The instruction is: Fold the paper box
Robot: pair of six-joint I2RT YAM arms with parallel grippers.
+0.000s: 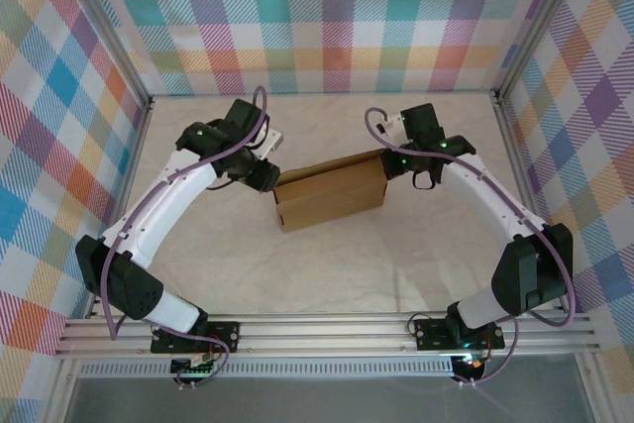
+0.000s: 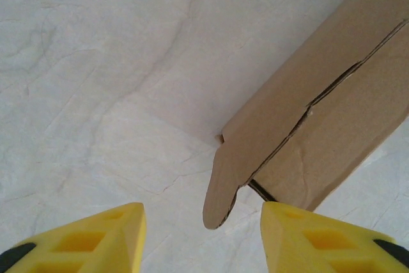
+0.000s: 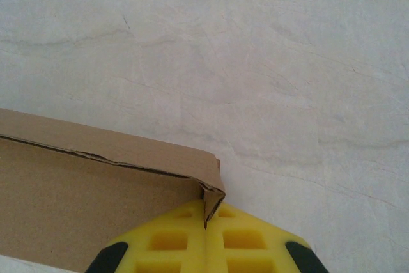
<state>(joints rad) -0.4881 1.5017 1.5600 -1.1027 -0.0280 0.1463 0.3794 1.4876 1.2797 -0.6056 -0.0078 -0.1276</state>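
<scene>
One paper box point(image 1: 330, 191) of plain brown cardboard is near the middle of the pale, creased worktop point(image 1: 327, 274), between two white arms. In the top external view its long axis runs left to right, slightly slanted, so that the left end points toward the arms' bases and the right end lies farther from them. Its broad upper face is raised and slanted. One rounded tab point(image 2: 220, 190) projects from the box's left end; in the left wrist view it hangs free well above the worktop, and a dark cut line separates two cardboard panels behind it. The left gripper point(image 2: 201, 209), one of two, faces this end with its two yellow fingers point(image 2: 102, 238) spread apart. The tab's tip lies in the gap between them and touches neither. The right gripper point(image 3: 206, 212) sits at the opposite end, its two yellow fingers pressed together along a single seam. One folded corner point(image 3: 214, 183) of the box comes down onto that seam; cardboard is most likely nipped there. Panels in a pastel plaid pattern point(image 1: 327, 17) enclose the worktop on three sides.
</scene>
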